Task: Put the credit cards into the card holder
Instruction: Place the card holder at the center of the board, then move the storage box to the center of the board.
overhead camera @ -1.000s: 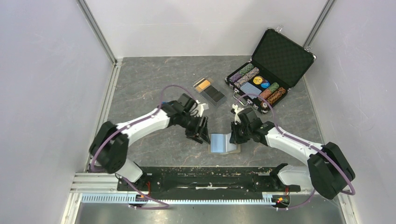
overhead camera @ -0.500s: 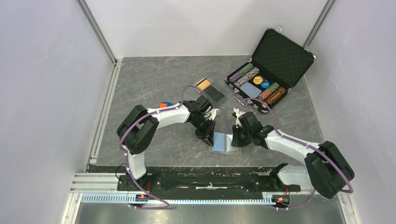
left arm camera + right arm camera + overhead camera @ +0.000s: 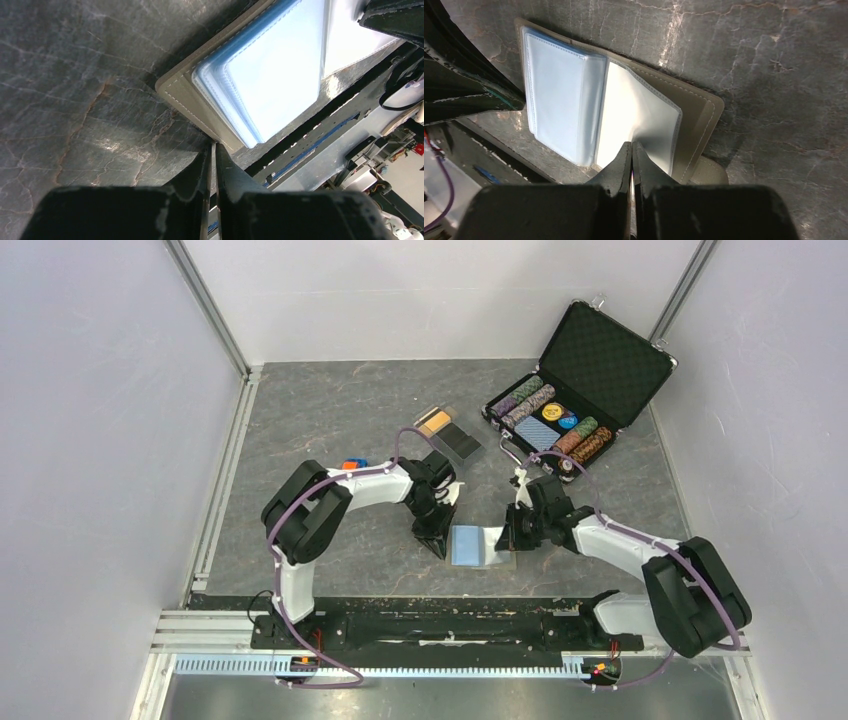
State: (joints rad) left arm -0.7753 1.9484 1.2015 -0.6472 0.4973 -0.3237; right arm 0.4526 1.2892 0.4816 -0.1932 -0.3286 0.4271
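Card holder (image 3: 470, 545) lies open, pale blue inside up, at the counter's (image 3: 320, 420) near edge, mid-width, between my claws. My right claw (image 3: 631, 145) is pressed together, its tips against the face of one white inner page. My left claw (image 3: 214, 147) is almost closed at the holder's left cover edge; can't tell if it grips. Credit cards (image 3: 458, 442), orange and black, sit in a clear tray (image 3: 481, 453) mid-counter. Poker-chip briefcase (image 3: 605, 360) is open at the far right corner. Widest grey marbled stretch is on the left side. White walls on three sides.
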